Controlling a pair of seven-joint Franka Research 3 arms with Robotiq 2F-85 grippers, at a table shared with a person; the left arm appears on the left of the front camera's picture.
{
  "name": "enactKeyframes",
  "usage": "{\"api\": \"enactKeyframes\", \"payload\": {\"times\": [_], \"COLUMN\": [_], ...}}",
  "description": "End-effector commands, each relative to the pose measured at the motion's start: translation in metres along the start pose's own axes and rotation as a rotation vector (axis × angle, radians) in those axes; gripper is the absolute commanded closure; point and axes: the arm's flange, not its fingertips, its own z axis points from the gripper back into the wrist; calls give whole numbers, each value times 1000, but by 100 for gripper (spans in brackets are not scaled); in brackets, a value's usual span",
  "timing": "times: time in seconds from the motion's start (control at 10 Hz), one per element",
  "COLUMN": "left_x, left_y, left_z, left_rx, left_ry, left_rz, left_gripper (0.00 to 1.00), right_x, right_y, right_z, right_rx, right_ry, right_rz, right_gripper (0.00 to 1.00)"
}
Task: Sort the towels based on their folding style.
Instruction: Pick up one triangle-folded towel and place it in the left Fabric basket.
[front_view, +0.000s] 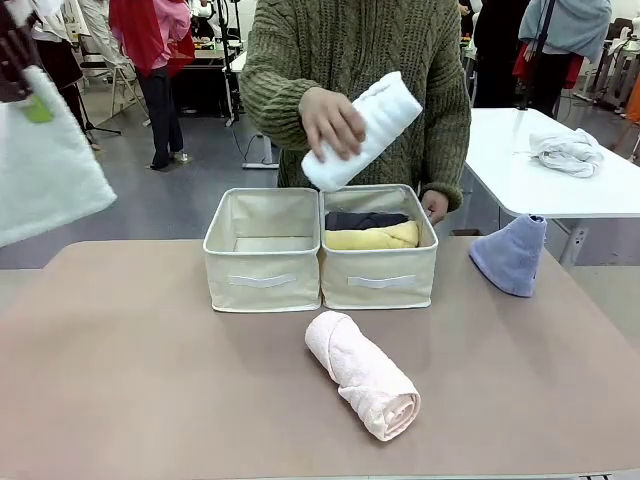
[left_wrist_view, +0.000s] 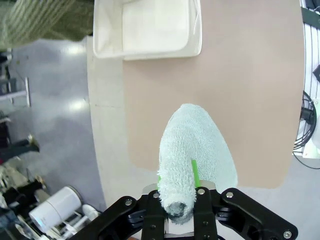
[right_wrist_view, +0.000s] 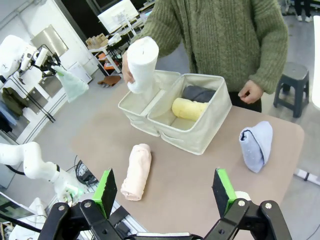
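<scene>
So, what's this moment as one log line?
left gripper: shut on pale green cone, raised | right gripper: open, empty | person's hand: white roll above bins | table: pink roll, lavender cone

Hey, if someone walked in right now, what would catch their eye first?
First, the person's hand holding the white roll in the air over the cream bins, whose right bin holds the yellow roll and dark grey roll. Then the left gripper, shut on the pale green cone, held up at the left side. The pink roll lies alone on the near tabletop.
</scene>
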Motion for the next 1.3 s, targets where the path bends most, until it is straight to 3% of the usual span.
{"api": "enactKeyframes", "payload": {"times": [0.0,0.2,0.3,0.7,0.9,1.2], "left_x": [43,76,65,82,146,234], "left_y": [26,32,29,26,58,95], "left_z": [-3,-19,-20,-33,-35,-76], "left_rx": [10,-34,-55,-49,-42,-120], "left_ry": [33,0,-21,1,-25,3], "left_rz": [-84,-102,-66,-110,-280,-384], "left_gripper": [83,83,83,83,83,83], "right_x": [-1,-1,-1,-1,-1,-1], "right_y": [-1,-1,-1,-1,-1,-1], "right_z": [-2,-2,-2,-2,-2,-2], "right_rx": [15,15,15,15,15,15], "right_ry": [-6,-6,-6,-6,-6,-6], "right_rz": [7,7,7,7,7,7], "right_gripper": [0,0,0,0,0,0]}}
